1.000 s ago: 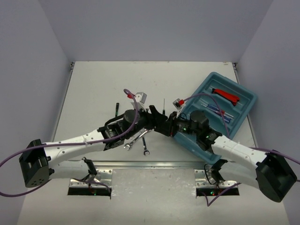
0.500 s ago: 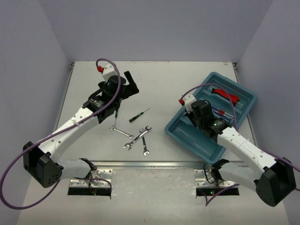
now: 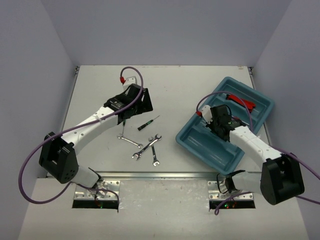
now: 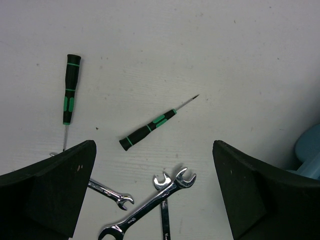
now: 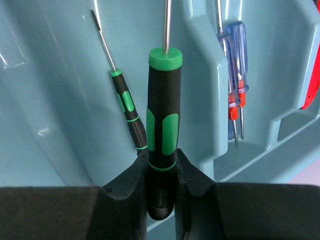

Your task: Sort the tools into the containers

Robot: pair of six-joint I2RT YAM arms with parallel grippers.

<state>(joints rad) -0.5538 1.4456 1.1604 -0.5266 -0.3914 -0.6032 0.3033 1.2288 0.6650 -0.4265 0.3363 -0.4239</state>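
Note:
My right gripper (image 3: 214, 116) (image 5: 161, 160) is shut on a black-and-green screwdriver (image 5: 162, 120) and holds it over the teal tray (image 3: 207, 150) (image 5: 55, 85), shaft pointing away. In the tray lie a thin black-and-green screwdriver (image 5: 127, 110), blue-handled screwdrivers (image 5: 235, 65) and a red-handled tool (image 3: 241, 101). My left gripper (image 3: 136, 102) (image 4: 154, 150) is open and empty above the table. Below it lie two black-and-green screwdrivers (image 4: 149, 130) (image 4: 68, 92) and three silver wrenches (image 4: 150, 207) (image 3: 130, 141) (image 3: 155, 156).
The tray sits tilted at the right of the white table, and its corner (image 4: 307, 150) shows in the left wrist view. Grey walls close the back and both sides. The loose tools lie in the table's middle, left of the tray.
A second ago both grippers met at the table's middle. They have pulled apart: the left one went back and left over the loose tools, the right one over the tray with the screwdriver.

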